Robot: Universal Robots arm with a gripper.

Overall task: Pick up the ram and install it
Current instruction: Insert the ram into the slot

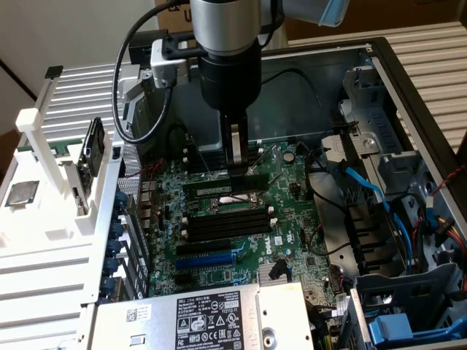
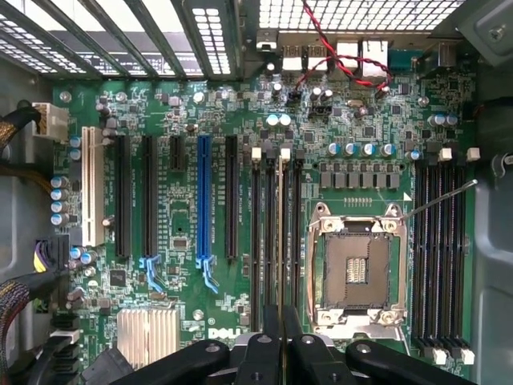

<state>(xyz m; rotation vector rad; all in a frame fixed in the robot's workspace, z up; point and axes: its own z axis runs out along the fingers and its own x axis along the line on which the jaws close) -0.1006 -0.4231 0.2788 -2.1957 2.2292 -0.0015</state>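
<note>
1. Exterior view: the arm (image 1: 230,44) drops straight down into the open PC case (image 1: 314,65). The gripper (image 1: 237,173) is low over the motherboard (image 1: 288,211).
2. The fingers are pinched narrow and clamped on the ram (image 1: 208,188). The grip looks off-centre, so most of the stick runs out from the fingers toward the exterior view's left.
3. The ram is a thin green stick held on edge with its long side level. It runs parallel to the black memory slots (image 1: 226,224) on the near side of the gripper.
4. The silver-framed CPU socket (image 1: 237,199) shows right at the fingertips. I can't tell from this angle whether the ram touches a slot.
5. Wrist view: the gripper (image 2: 277,321) has black fingers (image 2: 260,353) on either side of the ram (image 2: 277,257). The gap between them is only as wide as the stick is thick.
6. Here the ram is edge-on, a thin tan line running straight out from the fingertips. It lines up with the memory slots (image 2: 256,224) under it, and white latches (image 2: 256,152) sit at the far end of that bank.
7. The open CPU socket (image 2: 357,269) lies just beside that bank, to one side of the gripper. A second slot bank (image 2: 441,249) sits beyond the socket, well apart from the fingers.
</note>
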